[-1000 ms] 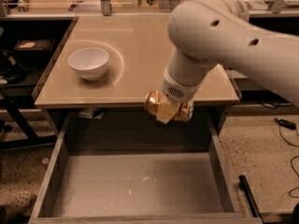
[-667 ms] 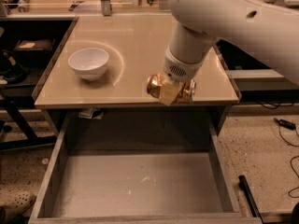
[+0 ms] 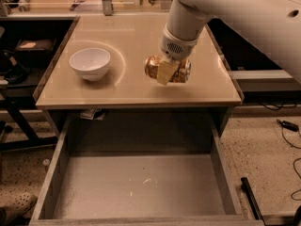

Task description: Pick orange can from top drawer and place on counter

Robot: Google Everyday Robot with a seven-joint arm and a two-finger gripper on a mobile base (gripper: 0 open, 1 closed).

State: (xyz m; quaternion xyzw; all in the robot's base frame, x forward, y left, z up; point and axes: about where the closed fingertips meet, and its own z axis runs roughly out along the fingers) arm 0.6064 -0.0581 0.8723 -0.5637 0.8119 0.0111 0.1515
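Shiny orange-gold metal, dented and mottled: the orange can [image 3: 152, 68] lies sideways in my gripper [image 3: 167, 72], which is clamped across its middle, over the right half of the glossy beige counter [image 3: 141, 32]. A round white bowl [image 3: 90, 62] sits well to its left. Below, the flat, dull grey top drawer [image 3: 141, 185] stands open.

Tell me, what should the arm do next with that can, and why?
Probably lower it onto the counter: the gripper holds the can sideways over bare counter, apart from the bowl, seemingly just above the surface.
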